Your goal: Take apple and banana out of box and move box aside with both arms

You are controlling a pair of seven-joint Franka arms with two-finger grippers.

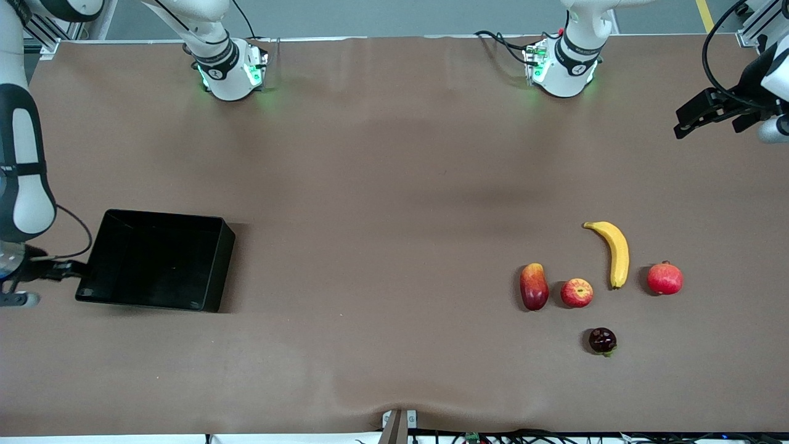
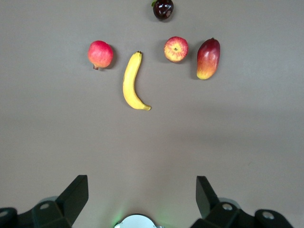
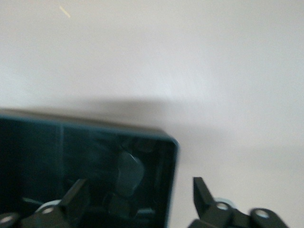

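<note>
Both fruits are already out: apple [image 1: 577,292] and banana [image 1: 613,252] lie near the left arm's end, well apart from the empty box [image 1: 154,259]. Right gripper [image 3: 137,199] straddles the box wall, open; left gripper [image 2: 142,197] waits, open

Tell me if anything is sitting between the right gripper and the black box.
Nothing visible. The right gripper is at the box wall at the right arm's end of the table, jaws open astride that wall. The box is empty; the apple and banana lie toward the left arm's end.
</note>
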